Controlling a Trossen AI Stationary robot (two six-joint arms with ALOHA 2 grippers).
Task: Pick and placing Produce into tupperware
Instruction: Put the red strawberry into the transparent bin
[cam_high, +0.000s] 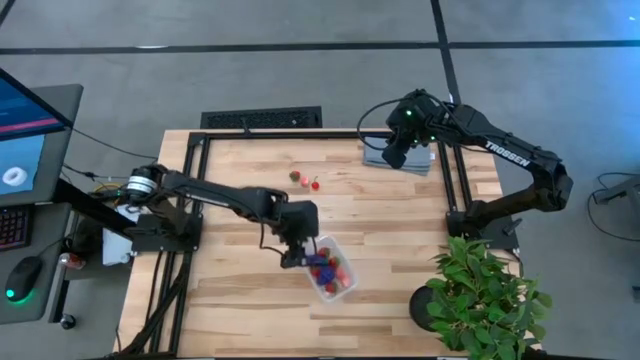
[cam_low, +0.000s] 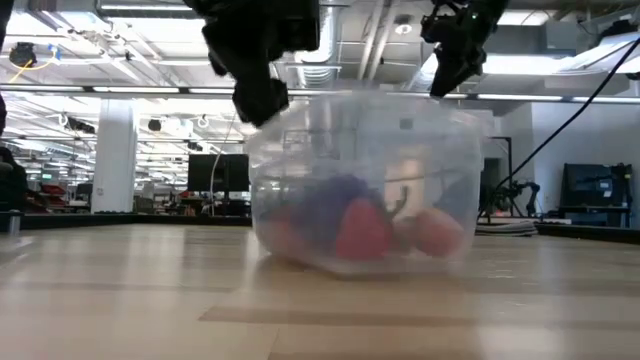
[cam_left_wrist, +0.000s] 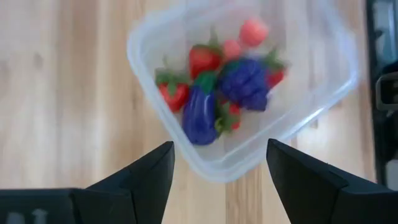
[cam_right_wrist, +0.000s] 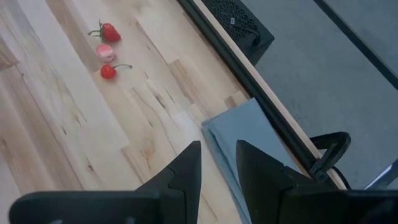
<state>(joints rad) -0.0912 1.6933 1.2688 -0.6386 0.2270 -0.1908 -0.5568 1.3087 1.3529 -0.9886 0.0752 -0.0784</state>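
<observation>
Dark fingers of the left gripper (cam_left_wrist: 219, 180) fill the near edge of the left wrist view, spread wide with nothing between them, hanging just above the near corner of the tupperware (cam_high: 331, 268). That pose suits a drop: jaws parted over the open box so a piece falls in rather than on the table (cam_high: 400, 220). Inside the box lies the produce (cam_left_wrist: 221, 87), red strawberries, a pink piece or two and two purple ones (one roundish, one long), heaped together.

Taking the left gripper as the clock's centre in the high view, three loose fruit pieces (cam_high: 305, 181) sit on the wood at about 12 o'clock, well apart from the box, so the job looks unfinished. Toward 2 o'clock, the right gripper (cam_high: 396, 155) waits over a grey cloth (cam_right_wrist: 239, 134), fingers partly open and empty.
</observation>
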